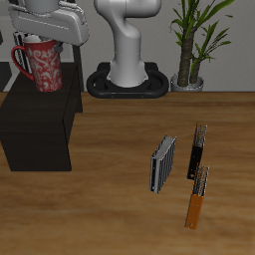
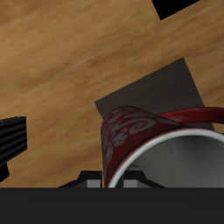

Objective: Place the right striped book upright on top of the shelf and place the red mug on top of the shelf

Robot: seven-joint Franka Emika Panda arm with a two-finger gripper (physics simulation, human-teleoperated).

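The red mug (image 1: 45, 67) hangs upright just under the gripper (image 1: 45, 38), its mouth toward the hand and its long axis vertical, above the back part of the shelf (image 1: 40, 125). Its base does not touch the shelf top. The gripper's fingers come down around the mug's rim and appear closed on it. The mug is dark red with a pale curling pattern, rounded in the wall, with a loop handle at its side; in the wrist view the mug (image 2: 144, 131) fills the space right before the hand, its light inside and white rim (image 2: 188, 118) showing.

Below the hand, the shelf is a low, boxy black block with a flat matte top.

Well away from the hand, on the bare wood-grain table (image 1: 110, 199), stands a striped book (image 1: 163, 165), thin, on edge, with its cover of black and white stripes upright. Just beyond it, farther from the hand, a thin dark book (image 1: 197, 151) and a thin orange book (image 1: 198, 197) lie in a row, one behind the other. Behind the hand are the robot's white base (image 1: 127, 70) and a potted plant (image 1: 194, 40).
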